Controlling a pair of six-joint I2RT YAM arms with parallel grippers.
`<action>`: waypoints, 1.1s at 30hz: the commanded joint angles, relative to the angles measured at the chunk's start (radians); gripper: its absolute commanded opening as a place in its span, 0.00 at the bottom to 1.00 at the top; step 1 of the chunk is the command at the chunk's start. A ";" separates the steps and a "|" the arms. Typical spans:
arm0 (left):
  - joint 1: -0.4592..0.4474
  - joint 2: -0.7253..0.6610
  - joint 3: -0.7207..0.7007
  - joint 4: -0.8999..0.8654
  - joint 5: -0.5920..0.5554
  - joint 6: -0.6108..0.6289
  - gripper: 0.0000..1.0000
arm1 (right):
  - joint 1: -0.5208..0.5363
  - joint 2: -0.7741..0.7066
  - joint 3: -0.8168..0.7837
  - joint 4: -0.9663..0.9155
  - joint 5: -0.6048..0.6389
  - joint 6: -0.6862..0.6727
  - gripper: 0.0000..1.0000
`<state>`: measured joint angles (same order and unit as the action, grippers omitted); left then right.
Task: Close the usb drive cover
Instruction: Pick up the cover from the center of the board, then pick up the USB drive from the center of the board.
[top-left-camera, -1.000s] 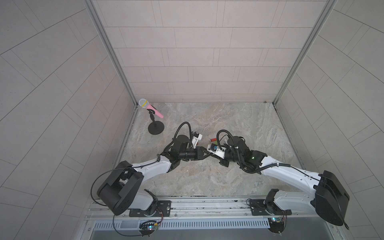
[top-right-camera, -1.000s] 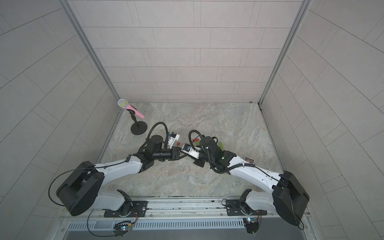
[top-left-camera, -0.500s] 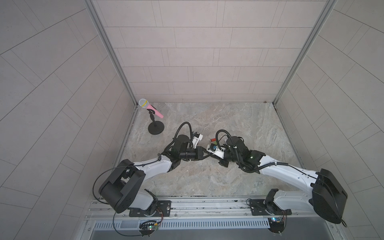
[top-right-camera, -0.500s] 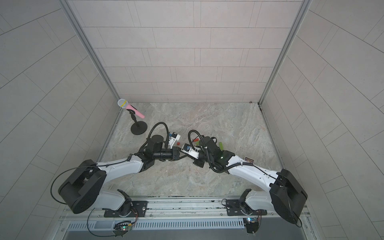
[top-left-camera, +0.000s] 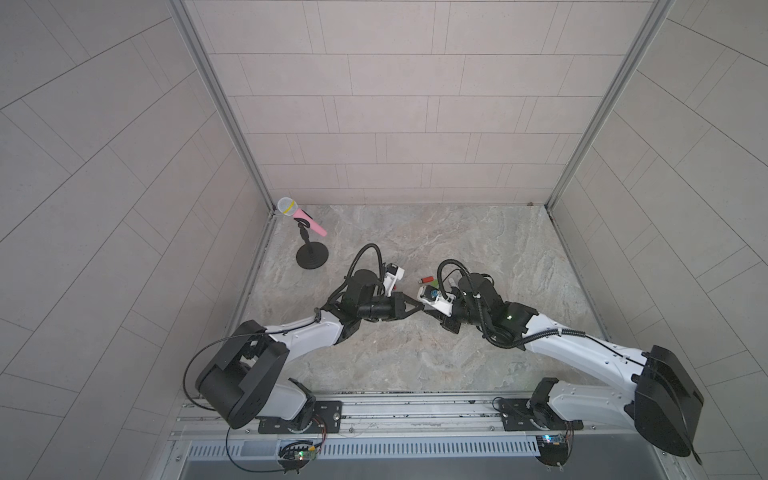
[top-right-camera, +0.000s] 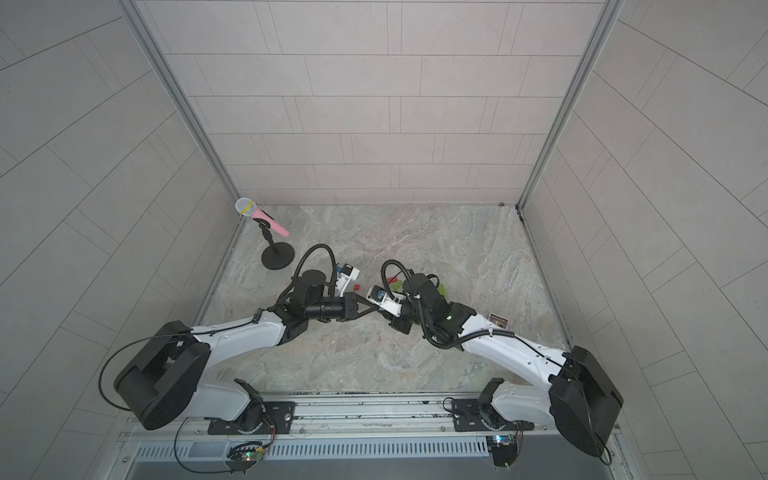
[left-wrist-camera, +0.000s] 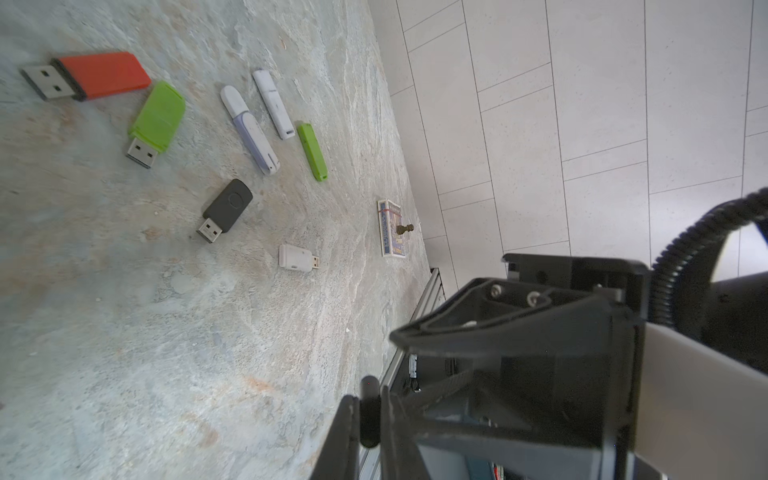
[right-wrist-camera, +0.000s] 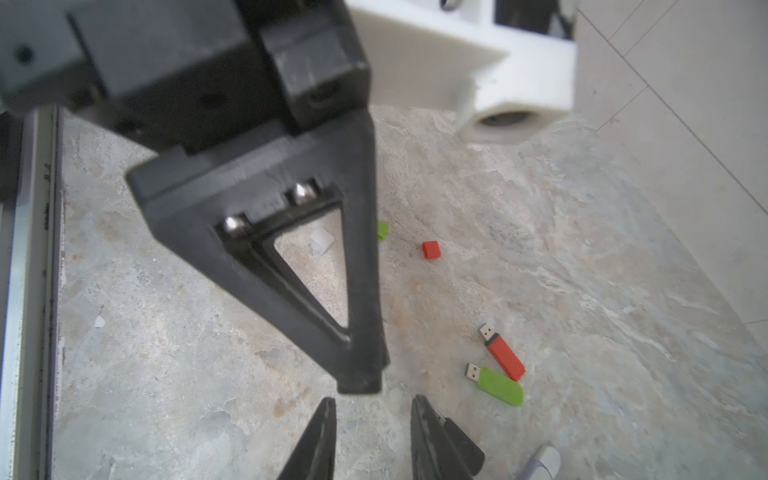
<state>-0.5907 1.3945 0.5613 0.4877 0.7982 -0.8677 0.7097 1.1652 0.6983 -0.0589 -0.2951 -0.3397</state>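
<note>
Black left gripper (top-left-camera: 419, 308), mid-frame in both top views, clamps tight on a small dark piece (left-wrist-camera: 369, 415); right gripper (right-wrist-camera: 374, 399) faces it, fingers apart.

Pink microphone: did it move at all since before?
No. The pink microphone has stayed put: its head sits just as close to the metal corner post as it did a second ago.

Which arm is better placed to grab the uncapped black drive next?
Right, likely: the right gripper has open, empty jaws beside the black drive, while the left gripper is shut on a small dark piece.
</note>
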 joint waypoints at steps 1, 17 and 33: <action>0.039 -0.047 -0.028 0.008 -0.018 -0.002 0.10 | -0.075 -0.040 -0.016 -0.032 -0.011 0.008 0.35; 0.176 -0.147 -0.083 -0.105 -0.037 0.023 0.10 | -0.185 0.382 0.334 -0.590 0.060 -0.339 0.40; 0.243 -0.214 -0.087 -0.225 -0.022 0.101 0.10 | -0.179 0.693 0.568 -0.638 0.092 -0.545 0.41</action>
<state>-0.3603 1.1999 0.4835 0.2764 0.7631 -0.7990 0.5255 1.8351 1.2385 -0.6575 -0.2012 -0.8230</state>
